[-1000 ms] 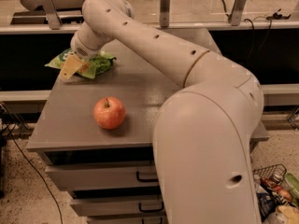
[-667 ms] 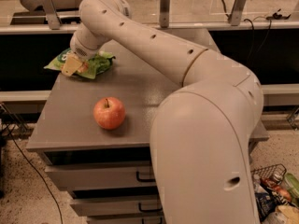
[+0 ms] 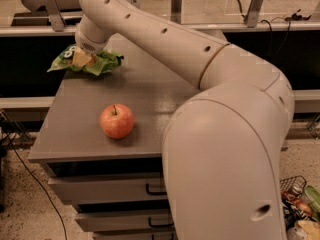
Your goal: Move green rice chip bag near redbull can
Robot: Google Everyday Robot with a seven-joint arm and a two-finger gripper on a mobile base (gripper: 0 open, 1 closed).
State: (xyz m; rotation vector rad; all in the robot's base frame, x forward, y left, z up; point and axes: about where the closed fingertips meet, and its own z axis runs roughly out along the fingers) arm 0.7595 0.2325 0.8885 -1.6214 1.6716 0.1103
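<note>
**Camera view.** We see the arm (image 3: pixel 165 39) reach from the lower right across the tabletop (image 3: pixel 150 99) to its far left corner. There the tool (image 3: pixel 82 58) sits at the arm's end, down at the green chip bag (image 3: pixel 102 63). The bag lies directly under the tool and spreads out to either side of it, and its left end juts past the tabletop's edge. The wrist hides most of the tool, but it has just closed on the bag. A red apple (image 3: pixel 117 121) stands stem up, well apart from the tool, nearer the camera and slightly to its right. Below the apple, under the tabletop, are drawers (image 3: pixel 110 189) with dark handles. Far from the tool, at the lower right, a wire basket (image 3: pixel 295 184) stands on the floor.
</note>
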